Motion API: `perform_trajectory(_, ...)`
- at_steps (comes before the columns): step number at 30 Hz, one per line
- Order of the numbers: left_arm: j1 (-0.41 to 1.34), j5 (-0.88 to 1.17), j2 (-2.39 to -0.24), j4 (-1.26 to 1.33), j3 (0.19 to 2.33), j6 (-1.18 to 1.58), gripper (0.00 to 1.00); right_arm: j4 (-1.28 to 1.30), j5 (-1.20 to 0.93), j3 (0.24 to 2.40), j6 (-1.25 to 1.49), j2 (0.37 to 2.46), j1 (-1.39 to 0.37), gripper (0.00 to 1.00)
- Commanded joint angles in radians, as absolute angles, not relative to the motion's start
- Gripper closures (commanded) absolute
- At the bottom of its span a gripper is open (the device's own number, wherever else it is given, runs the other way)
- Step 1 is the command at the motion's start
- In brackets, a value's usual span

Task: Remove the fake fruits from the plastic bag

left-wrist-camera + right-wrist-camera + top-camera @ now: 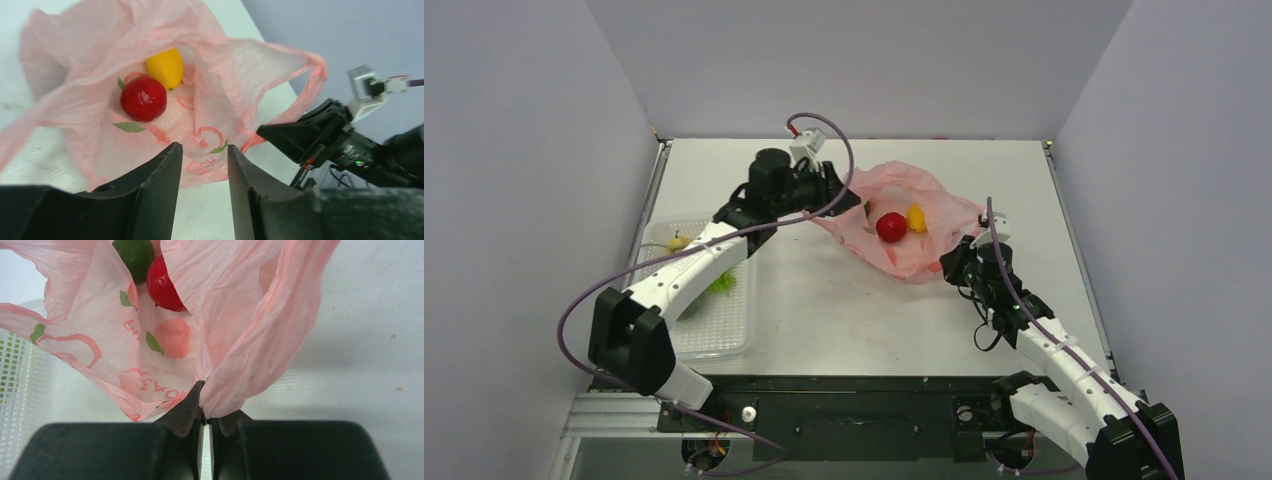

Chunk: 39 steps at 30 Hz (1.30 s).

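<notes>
The pink plastic bag (914, 215) lies open on the table with a red round fruit (891, 227) and a yellow lemon-shaped fruit (916, 217) inside. From the left wrist, the red fruit (143, 98) and the lemon (166, 67) sit deep in the bag (225, 75). My left gripper (204, 150) is open above the bag's left rim, with nothing between its fingers. My right gripper (204, 407) is shut on a bunched fold of the bag (250, 340). Past that fold, a green round fruit (134, 252) rests against the red fruit (165, 280).
A clear plastic tray (724, 335) stands at the left of the table, under my left arm. It holds a light green grape bunch (721, 283) and a small yellow fruit (679, 241). Grey walls close in both sides and the back.
</notes>
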<state>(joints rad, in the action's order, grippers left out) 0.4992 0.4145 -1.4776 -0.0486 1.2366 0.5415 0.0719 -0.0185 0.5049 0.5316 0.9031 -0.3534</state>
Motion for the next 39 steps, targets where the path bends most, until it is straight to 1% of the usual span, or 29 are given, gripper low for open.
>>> perform_trajectory(1,0.676,0.201,-1.655,-0.022,1.307,0.458,0.58,0.035,-0.043,0.548,0.542,0.904,-0.352,0.95)
perform_trajectory(2,0.695,0.121,-1.683,-0.017,1.319,0.445,0.52,0.034,-0.048,0.547,0.548,0.901,-0.35,0.89)
perform_trajectory(3,0.723,0.085,-1.731,-0.016,1.346,0.417,0.5,0.032,-0.056,0.547,0.561,0.898,-0.349,0.85)
perform_trajectory(4,0.734,0.017,-1.758,0.011,1.381,0.403,0.47,0.031,-0.059,0.546,0.566,0.895,-0.348,0.8)
perform_trajectory(5,0.757,-0.013,-1.804,0.023,1.393,0.368,0.46,0.03,-0.065,0.545,0.574,0.891,-0.349,0.77)
perform_trajectory(6,0.767,-0.068,-1.853,0.042,1.419,0.352,0.43,0.03,-0.066,0.543,0.577,0.891,-0.348,0.7)
perform_trajectory(7,0.783,-0.094,-1.88,0.048,1.435,0.323,0.42,0.031,-0.065,0.543,0.582,0.891,-0.348,0.67)
perform_trajectory(8,0.789,-0.143,-1.906,0.054,1.473,0.311,0.41,0.031,-0.065,0.544,0.584,0.892,-0.346,0.58)
perform_trajectory(9,0.8,-0.163,-1.959,0.054,1.495,0.287,0.4,0.032,-0.065,0.544,0.586,0.899,-0.346,0.55)
perform_trajectory(10,0.804,-0.201,-2.012,0.039,1.542,0.271,0.38,0.033,-0.067,0.546,0.587,0.901,-0.345,0.49)
perform_trajectory(12,0.807,-0.249,-2.079,0.007,1.617,0.274,0.38,0.033,-0.069,0.552,0.587,0.913,-0.346,0.44)
perform_trajectory(15,0.81,-0.333,-2.129,-0.038,1.667,0.271,0.38,0.026,-0.067,0.558,0.588,0.924,-0.345,0.39)
perform_trajectory(18,0.814,-0.369,-2.143,-0.03,1.674,0.26,0.36,0.012,-0.073,0.565,0.587,0.94,-0.345,0.36)
perform_trajectory(23,0.802,-0.3,-2.199,-0.059,1.745,0.258,0.33,0.009,-0.078,0.586,0.575,0.96,-0.345,0.36)
perform_trajectory(26,0.792,-0.26,-2.286,-0.089,1.811,0.262,0.32,-0.024,-0.058,0.581,0.576,0.973,-0.344,0.35)
perform_trajectory(30,0.792,-0.21,-2.379,-0.166,1.903,0.257,0.32,-0.049,-0.033,0.573,0.583,0.993,-0.345,0.35)
perform_trajectory(34,0.791,-0.218,-2.439,-0.279,1.991,0.274,0.33,-0.057,-0.046,0.593,0.574,1.022,-0.345,0.34)
perform_trajectory(37,0.785,-0.209,-2.443,-0.292,1.981,0.289,0.36,-0.043,-0.05,0.604,0.559,1.019,-0.346,0.34)
perform_trajectory(39,0.78,-0.188,-2.439,-0.29,1.967,0.296,0.44,-0.036,-0.042,0.606,0.548,1.01,-0.345,0.34)
